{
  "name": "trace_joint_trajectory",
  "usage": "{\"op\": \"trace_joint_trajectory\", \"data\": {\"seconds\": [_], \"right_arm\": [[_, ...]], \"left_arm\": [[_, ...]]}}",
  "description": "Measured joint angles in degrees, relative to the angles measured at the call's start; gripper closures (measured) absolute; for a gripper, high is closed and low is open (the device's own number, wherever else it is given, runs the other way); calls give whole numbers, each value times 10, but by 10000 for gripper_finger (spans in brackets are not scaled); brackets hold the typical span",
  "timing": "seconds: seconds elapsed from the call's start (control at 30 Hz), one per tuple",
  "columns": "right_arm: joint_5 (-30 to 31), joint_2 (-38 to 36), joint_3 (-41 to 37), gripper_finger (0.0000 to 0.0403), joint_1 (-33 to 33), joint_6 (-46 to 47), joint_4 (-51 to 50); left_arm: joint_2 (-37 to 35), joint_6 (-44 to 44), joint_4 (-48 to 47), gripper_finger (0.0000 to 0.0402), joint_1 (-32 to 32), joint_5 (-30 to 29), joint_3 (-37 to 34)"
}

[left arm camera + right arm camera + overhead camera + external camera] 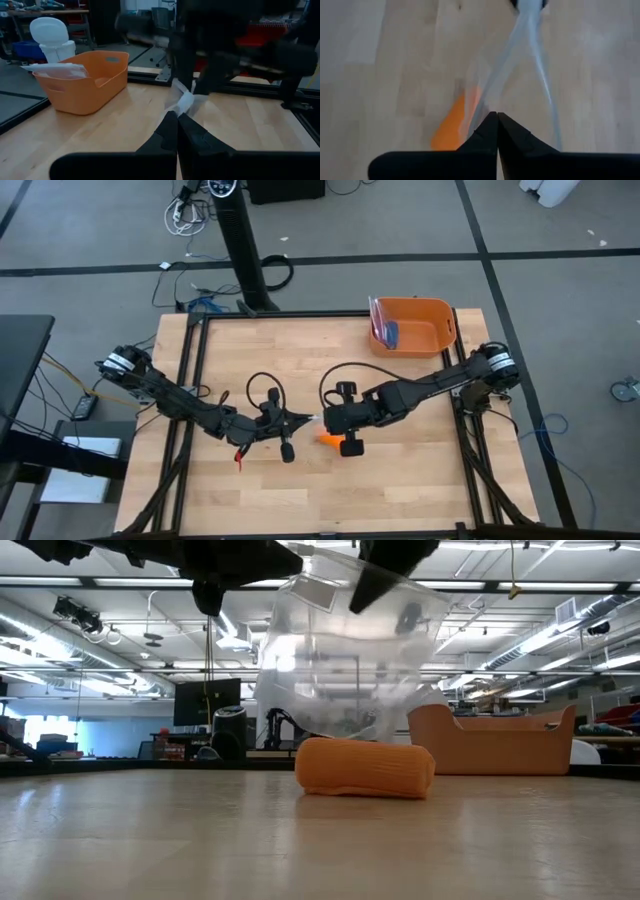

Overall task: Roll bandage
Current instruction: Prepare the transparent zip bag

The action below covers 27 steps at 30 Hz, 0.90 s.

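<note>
The orange bandage [365, 768] lies rolled into a short cylinder on its side on the wooden table, also seen in the high view [327, 438] and the right wrist view [451, 129]. Above it a crinkled clear plastic bag [350, 650] hangs between my two grippers. My left gripper [300, 421] and my right gripper [326, 420] face each other over the table's middle. Only my left gripper is shut on the bag. Neither touches the bandage. My left gripper pinches a bunched edge of the clear bag [183, 102] between its two fingertips, coming level from the table's left. The bag is lifted clear of the table. My right gripper is shut beside the bag, coming steeply down from the table's right.
An orange plastic bin [433, 310] stands at the table's far right corner with packaged items inside; it also shows in the left wrist view [85, 75]. A black frame rail [300, 315] runs round the table. Bare wood lies toward the near edge.
</note>
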Motion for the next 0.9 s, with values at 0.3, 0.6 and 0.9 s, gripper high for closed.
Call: {"op": "trace_joint_trajectory", "data": {"seconds": [0.3, 0.6, 0.9], "right_arm": [[11, -21, 1, 349, 14, 4, 37], [6, -15, 1, 339, 10, -91, 42], [28, -12, 1, 395, 23, -218, 31]], "left_arm": [[0, 0, 4, 401, -1, 5, 1], [0, -3, 4, 401, -1, 20, 1], [0, -13, 4, 401, 0, 21, 0]]}}
